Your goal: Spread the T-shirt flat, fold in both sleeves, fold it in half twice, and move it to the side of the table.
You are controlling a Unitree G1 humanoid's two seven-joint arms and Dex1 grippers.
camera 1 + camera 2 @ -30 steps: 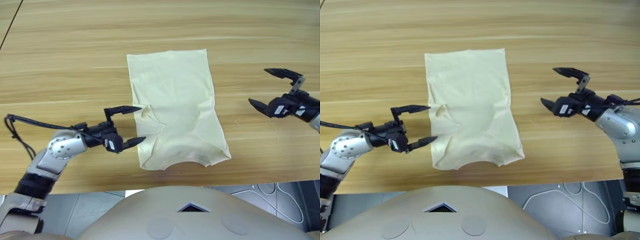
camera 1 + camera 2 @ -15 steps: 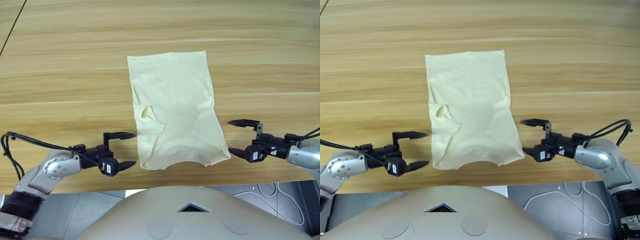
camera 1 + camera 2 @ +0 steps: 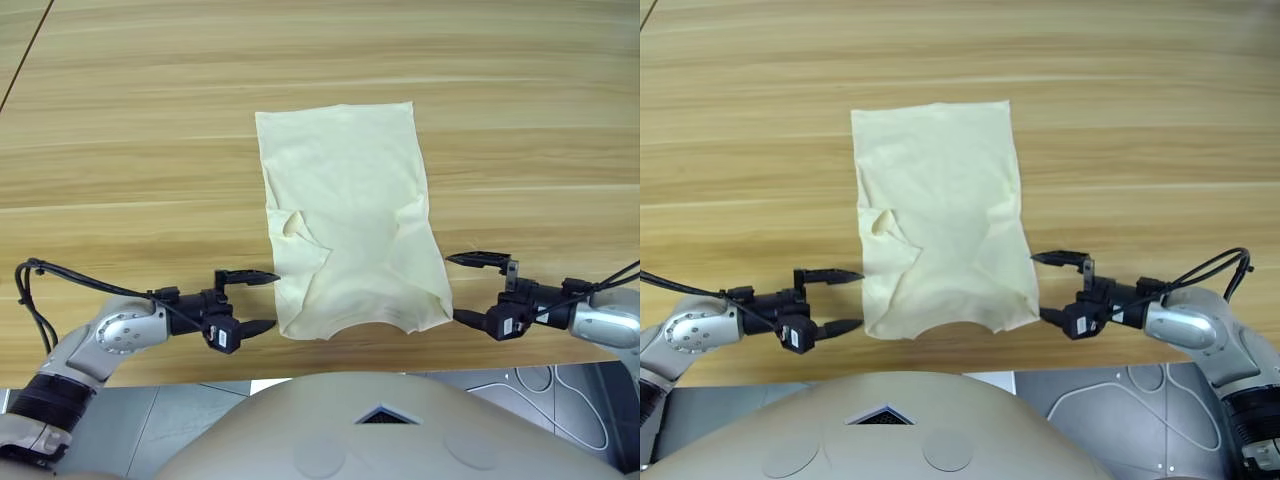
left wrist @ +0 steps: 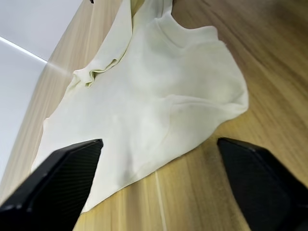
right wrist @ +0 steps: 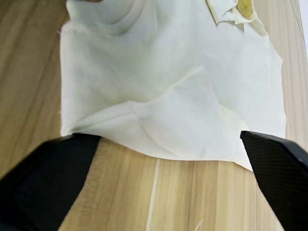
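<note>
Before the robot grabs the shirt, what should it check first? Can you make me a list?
1. Sleeves folded in: ok, the shirt is a narrow strip.
2. Shirt lying smooth: not ok, it is bunched and creased in the near half.
3. Left gripper open: ok, beside the near left corner.
4. Right gripper open: ok, beside the near right corner.
5. Fingers already touching cloth: cannot tell.
6. Room on the table around the shirt: ok, bare wood on all sides.
</note>
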